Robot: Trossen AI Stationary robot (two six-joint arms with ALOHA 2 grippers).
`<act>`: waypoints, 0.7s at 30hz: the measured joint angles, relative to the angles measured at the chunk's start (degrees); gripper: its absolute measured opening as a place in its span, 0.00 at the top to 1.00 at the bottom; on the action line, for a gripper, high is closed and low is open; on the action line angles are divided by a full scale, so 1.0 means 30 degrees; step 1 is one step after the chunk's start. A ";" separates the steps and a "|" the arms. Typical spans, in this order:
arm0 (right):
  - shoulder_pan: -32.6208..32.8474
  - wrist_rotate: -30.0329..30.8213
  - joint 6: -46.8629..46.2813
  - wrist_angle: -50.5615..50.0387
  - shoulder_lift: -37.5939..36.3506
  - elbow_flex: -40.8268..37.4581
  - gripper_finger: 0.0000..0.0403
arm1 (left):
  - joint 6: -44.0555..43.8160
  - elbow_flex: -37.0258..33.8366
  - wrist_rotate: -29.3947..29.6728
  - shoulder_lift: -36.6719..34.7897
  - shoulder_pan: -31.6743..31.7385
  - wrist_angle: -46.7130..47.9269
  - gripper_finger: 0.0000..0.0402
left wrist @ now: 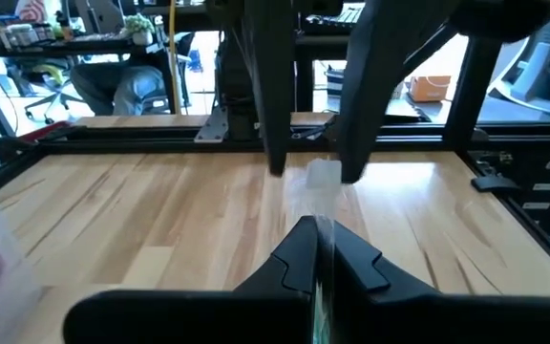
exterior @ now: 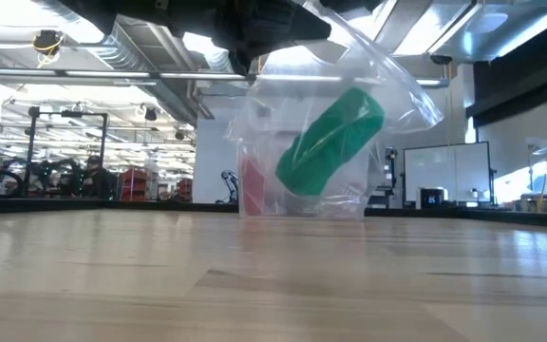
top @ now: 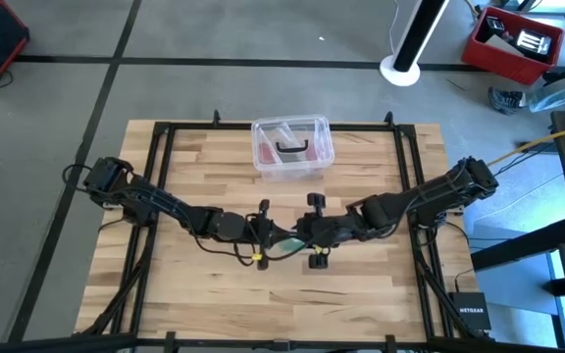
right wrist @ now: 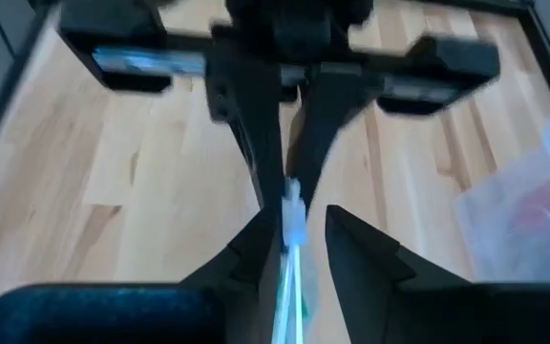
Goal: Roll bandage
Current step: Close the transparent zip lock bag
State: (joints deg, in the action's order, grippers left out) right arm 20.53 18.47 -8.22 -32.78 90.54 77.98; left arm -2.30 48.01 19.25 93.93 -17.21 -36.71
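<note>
A: Start with the nearest thing, seen from table height.

B: A clear plastic bag (exterior: pixel 349 123) hangs just above the wooden table (exterior: pixel 273 285), and the bandage (exterior: pixel 332 142), a compact green roll, sits tilted inside it. Dark gripper parts hold the bag from above.

A: And the arms?

B: From overhead both reach inward and meet near the table's middle, elbows out toward the side edges. The left gripper (top: pixel 263 235) has its jaws pressed together on a thin edge of the bag; its wrist camera shows the two fingers (left wrist: pixel 299 253) meeting with clear film between them. The right gripper (top: pixel 307 235) faces it, almost touching. Its fingers (right wrist: pixel 366 244) stand slightly parted, with the film edge lying against one of them; I cannot tell whether it truly grips.

A: What lies farther back?

B: A clear plastic box (top: pixel 292 147) with pinkish contents sits near the far edge, well apart from the grippers. A black frame borders the tabletop.

A: The room?

B: Grey floor, a red crate (top: pixel 513 41) at the far right, a white stand (top: pixel 405 49). The low view shows bright ceiling lights and shelving.
</note>
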 joint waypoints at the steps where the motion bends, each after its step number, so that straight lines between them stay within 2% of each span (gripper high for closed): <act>1: -0.0004 -0.0034 0.0124 0.0240 -0.0002 0.0004 0.77 | 0.0004 0.0000 -0.0005 0.0000 0.0000 0.0002 1.00; 7: -0.0255 -0.1123 0.0355 0.0391 0.0189 -0.0003 0.80 | -0.0003 0.0000 0.0000 0.0000 -0.0022 -0.0004 1.00; 14: -0.0361 -0.1273 0.0406 0.0418 0.0189 -0.0003 0.96 | 0.0191 0.0000 0.0014 0.0000 -0.0159 -0.0180 1.00; 17: -0.0354 -0.1365 0.0378 0.0347 0.0370 0.0004 0.95 | 0.0443 -0.0004 0.0004 0.0000 -0.0275 -0.0372 1.00; 21: -0.0354 -0.1360 0.0009 0.0087 0.0379 0.0012 0.90 | 0.0565 -0.0007 0.0426 0.0000 -0.0357 -0.0544 1.00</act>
State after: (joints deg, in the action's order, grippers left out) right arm 19.46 14.39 -8.20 -32.52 91.68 78.02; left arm -0.60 47.99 20.52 93.93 -18.28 -38.34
